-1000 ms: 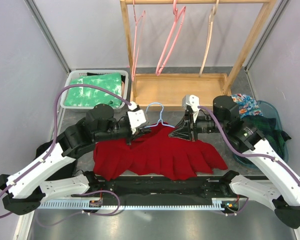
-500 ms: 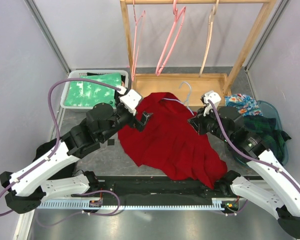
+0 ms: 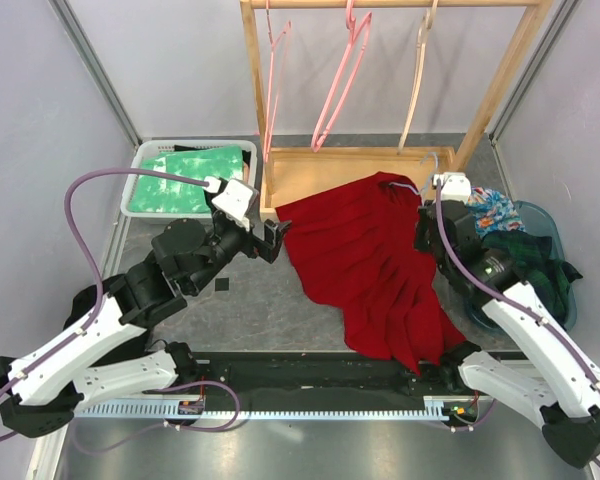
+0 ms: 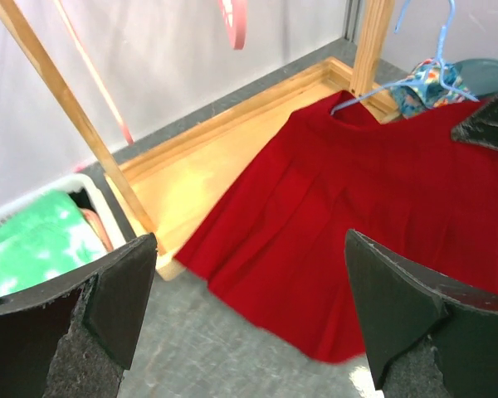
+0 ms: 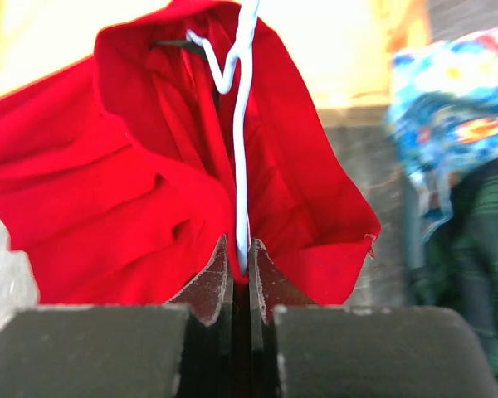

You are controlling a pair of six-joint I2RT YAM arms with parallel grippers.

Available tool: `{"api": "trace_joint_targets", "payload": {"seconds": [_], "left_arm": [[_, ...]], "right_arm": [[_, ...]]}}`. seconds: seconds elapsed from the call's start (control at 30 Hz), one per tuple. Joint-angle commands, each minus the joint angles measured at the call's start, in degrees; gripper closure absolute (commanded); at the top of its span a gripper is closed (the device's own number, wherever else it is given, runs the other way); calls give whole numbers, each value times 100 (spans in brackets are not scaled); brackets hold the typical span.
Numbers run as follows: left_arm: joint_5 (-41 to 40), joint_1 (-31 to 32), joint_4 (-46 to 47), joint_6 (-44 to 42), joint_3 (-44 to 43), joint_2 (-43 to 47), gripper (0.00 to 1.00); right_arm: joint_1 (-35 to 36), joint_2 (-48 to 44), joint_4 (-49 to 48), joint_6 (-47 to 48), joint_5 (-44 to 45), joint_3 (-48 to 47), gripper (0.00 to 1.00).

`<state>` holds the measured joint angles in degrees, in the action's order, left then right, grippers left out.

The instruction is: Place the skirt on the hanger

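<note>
Pinching the thin pale wire of the hanger (image 5: 239, 166), the right end effector (image 5: 241, 249) is clamped almost fully closed on it, just below the hook's twist. The red skirt (image 3: 365, 260) bunches around that wire at its waistband. From there it drapes over the front edge of the wooden rack (image 3: 320, 175) and spreads down across the grey bench (image 3: 250, 310) toward its near edge. The left end effector (image 4: 253, 274) stands spread wide with nothing between its fingers, just left of the skirt's edge and apart from it.

Pink hangers (image 3: 335, 90) hang from the rack's top bar. A white basket (image 3: 135, 195) holding green cloth (image 3: 195, 175) sits at the bench's far left, beside the rack. On the right a teal tub (image 3: 565, 270) carries patterned and dark clothes, near the right arm. Pale, plain walls (image 3: 40, 120) close the bench in on the left, right and far sides.
</note>
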<state>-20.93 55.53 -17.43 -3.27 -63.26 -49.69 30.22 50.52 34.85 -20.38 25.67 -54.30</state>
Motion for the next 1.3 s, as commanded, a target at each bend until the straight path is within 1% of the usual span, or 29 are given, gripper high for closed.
{"api": "trace_joint_targets", "payload": {"seconds": [0.0, 0.03, 0.1, 0.13, 0.2, 0.23, 0.33, 0.5, 0.77, 0.93, 0.97, 1.07, 1.1, 1.17, 1.27], "left_arm": [[-34, 19, 3, 817, 200, 135, 1], [9, 20, -102, 915, 261, 144, 0], [27, 20, -199, 1195, 315, 161, 1], [36, 11, -260, 1275, 393, 179, 1], [106, 19, -322, 1433, 473, 205, 1], [124, 20, -331, 1469, 569, 223, 1], [115, 11, -375, 1513, 692, 258, 1], [115, 11, -445, 1504, 719, 249, 1], [63, 20, -472, 1487, 772, 293, 1], [36, 20, -472, 1434, 781, 276, 1], [36, 11, -472, 1434, 763, 267, 1], [19, 20, -481, 1443, 780, 258, 1], [1, 20, -489, 1452, 781, 258, 1], [-34, 20, -481, 1469, 807, 258, 1], [-69, 20, -481, 1487, 824, 232, 1]], "right_arm": [[-322, 361, -497, 42, 773, -1125, 100], [-384, 466, -514, 104, 773, -1440, 100], [-560, 765, -576, 315, 808, -1784, 100], [-604, 879, -585, 376, 825, -2160, 100], [-771, 1178, -672, 596, 799, -2496, 100], [-824, 1371, -725, 666, 843, -2845, 100], [-974, 1723, -882, 991, 826, -3479, 100], [-1246, 2119, -1226, 1510, 738, -4297, 100], [-1861, 2796, -1569, 1783, 220, -5081, 100], [-2054, 3121, -2104, 1906, -114, -5327, 100], [-2090, 3200, -2140, 1889, -219, -5501, 100], [-2248, 3499, -2158, 1792, -676, -5792, 100], [-2300, 3560, -2245, 1766, -1043, -5793, 100], [-2432, 3570, -2395, 1670, -1283, -5758, 100], [-2713, 3631, -2466, 1416, -1898, -5828, 100]]}}
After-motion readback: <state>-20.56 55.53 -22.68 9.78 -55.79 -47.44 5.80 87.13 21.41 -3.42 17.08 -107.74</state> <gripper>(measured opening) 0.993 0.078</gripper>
